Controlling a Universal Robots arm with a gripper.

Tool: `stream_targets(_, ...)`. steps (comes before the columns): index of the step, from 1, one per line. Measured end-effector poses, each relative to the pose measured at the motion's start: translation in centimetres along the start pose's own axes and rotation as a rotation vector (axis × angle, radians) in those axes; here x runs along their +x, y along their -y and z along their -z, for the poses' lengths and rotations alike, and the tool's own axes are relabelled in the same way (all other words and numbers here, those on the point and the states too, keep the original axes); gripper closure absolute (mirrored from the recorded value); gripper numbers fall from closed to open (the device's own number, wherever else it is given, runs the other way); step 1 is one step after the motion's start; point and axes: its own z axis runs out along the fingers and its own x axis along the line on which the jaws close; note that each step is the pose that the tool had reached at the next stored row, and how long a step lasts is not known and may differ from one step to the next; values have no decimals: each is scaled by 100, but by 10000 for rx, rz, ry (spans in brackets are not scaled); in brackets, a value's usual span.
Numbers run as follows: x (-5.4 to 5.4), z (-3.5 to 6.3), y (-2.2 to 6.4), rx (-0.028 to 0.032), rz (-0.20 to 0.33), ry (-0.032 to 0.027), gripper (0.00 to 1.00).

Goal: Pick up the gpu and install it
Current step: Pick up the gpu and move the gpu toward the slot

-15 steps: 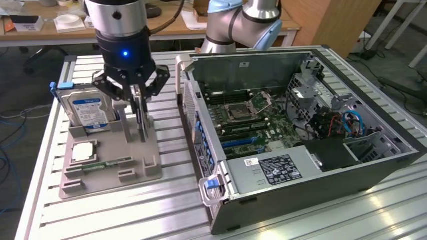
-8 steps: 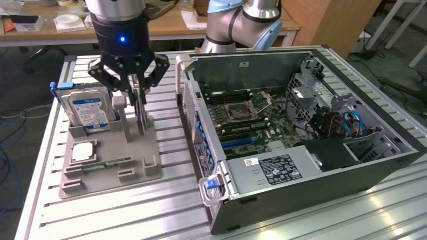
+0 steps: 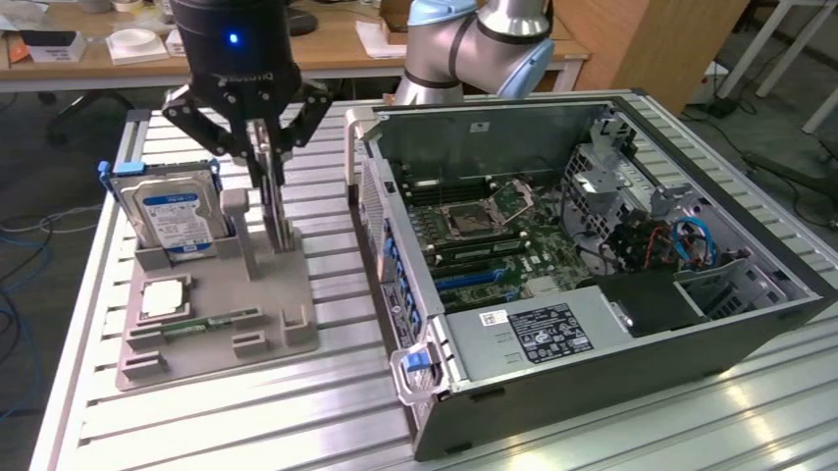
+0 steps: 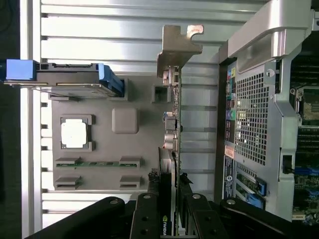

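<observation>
Above the grey holder [image 3: 210, 348], the end effector [image 3: 267, 162] pinches the upright gpu [image 3: 278, 214];
the card sits in the holder, seemingly unlifted; the computer case [image 3: 590, 388] beside the holder lacks it.

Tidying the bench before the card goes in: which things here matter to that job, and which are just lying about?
Job: graphics card standing in the grey holder, gripper over it, open computer case.
Lying about: hard drive, processor, memory stick.
</observation>
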Motion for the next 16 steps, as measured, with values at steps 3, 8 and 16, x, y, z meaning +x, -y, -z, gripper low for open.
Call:
stream_targets(3, -3, 107, -3, 0, 0, 0, 74)
stream_targets(8, -6, 255, -8, -2, 0, 1, 74)
stream_targets(16, -11, 461, -14, -7, 0, 1, 74)
